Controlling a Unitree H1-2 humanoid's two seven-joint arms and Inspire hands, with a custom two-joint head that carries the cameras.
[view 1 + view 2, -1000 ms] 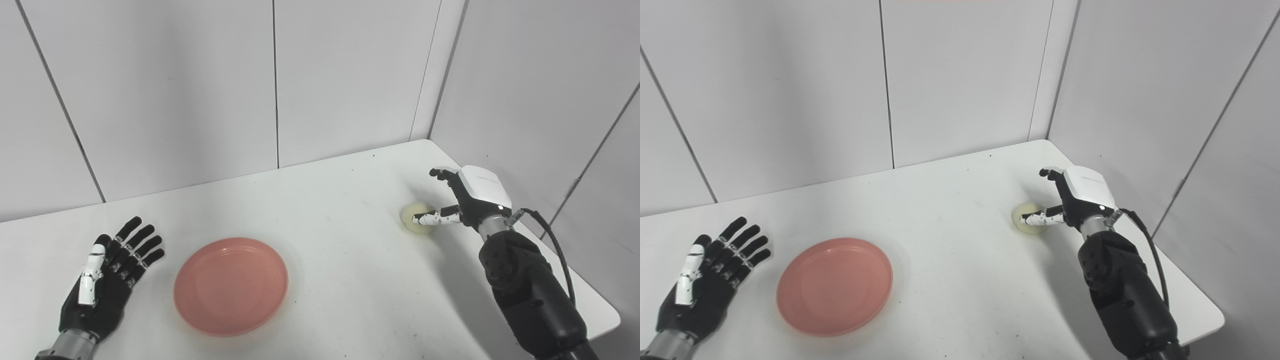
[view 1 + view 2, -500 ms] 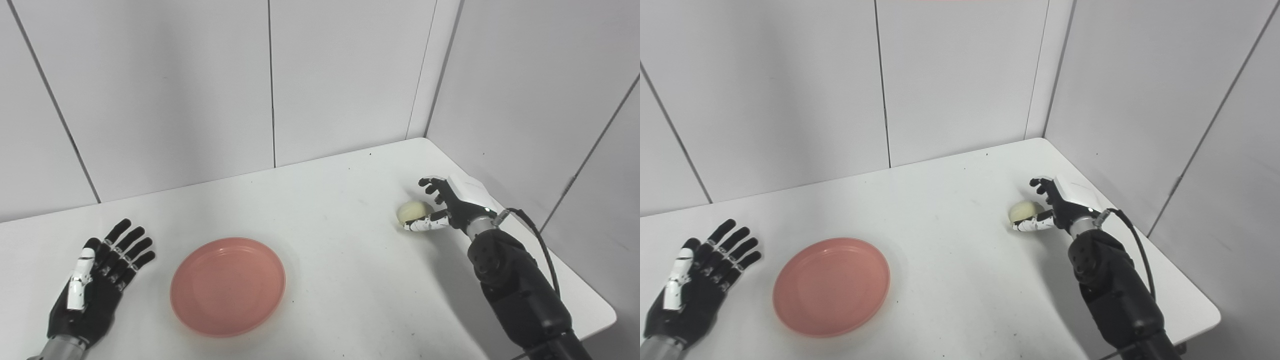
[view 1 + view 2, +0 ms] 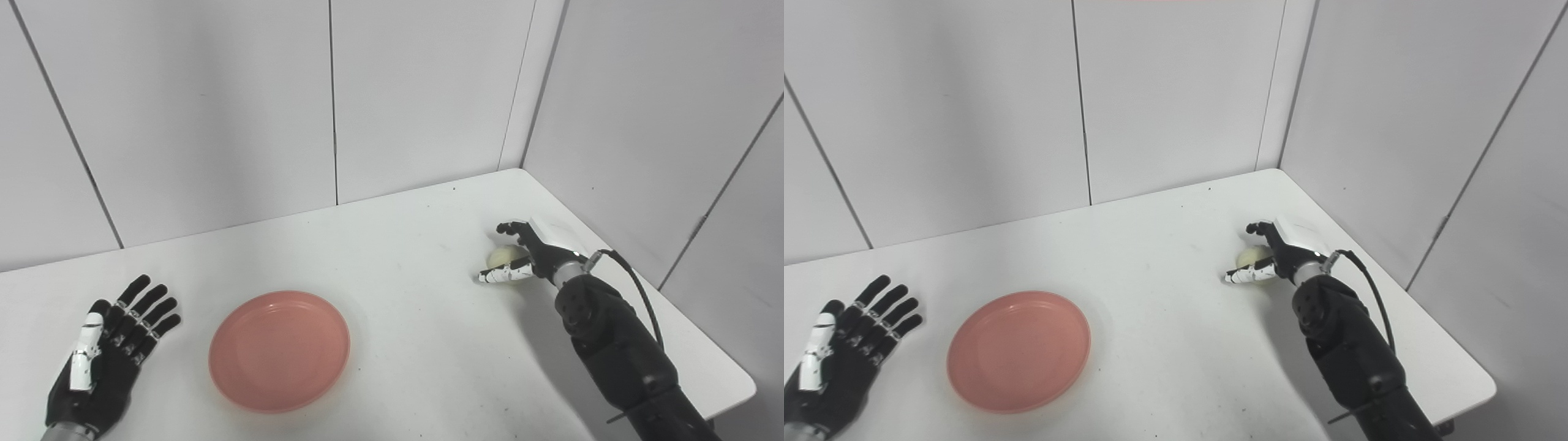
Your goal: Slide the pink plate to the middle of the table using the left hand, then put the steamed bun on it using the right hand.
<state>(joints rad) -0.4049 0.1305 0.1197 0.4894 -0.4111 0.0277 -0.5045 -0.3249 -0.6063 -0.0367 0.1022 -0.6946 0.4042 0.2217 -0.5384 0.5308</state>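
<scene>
Left eye view, right hand: right hand (image 3: pixel 531 251) sits at about 3 o'clock on the bench (image 3: pixel 416 343), its white back turned up and toward the right wall, wrist bent so the palm faces left toward the bun.
Right fingers: dark fingers (image 3: pixel 511 229) curl over the far side of the bun, while the white thumb (image 3: pixel 499 275) stretches out along its near side; they are cupped around it, but whether they press on it firmly cannot be told.
Right arm: black forearm (image 3: pixel 618 349) rises from the bottom right corner and slants toward 11 o'clock, with a black cable (image 3: pixel 637 294) looping off the wrist.
Bun: pale round bun (image 3: pixel 506 256) lies between the fingers and thumb, low against the bench near its right edge; whether it is lifted clear cannot be told.
Plate: pink plate (image 3: pixel 279 350) lies flat at about 7 o'clock from the bench centre, nothing on it, well apart from the bun and the right hand.
Left hand: left hand (image 3: pixel 104 355) rests at about 8 o'clock, palm up, just to the left of the plate and not touching it.
Left fingers: spread apart and pointing toward 1 o'clock, holding nothing; the thumb shows a white strip.
Walls: grey panels (image 3: pixel 214 110) close the bench behind and on the right.
</scene>
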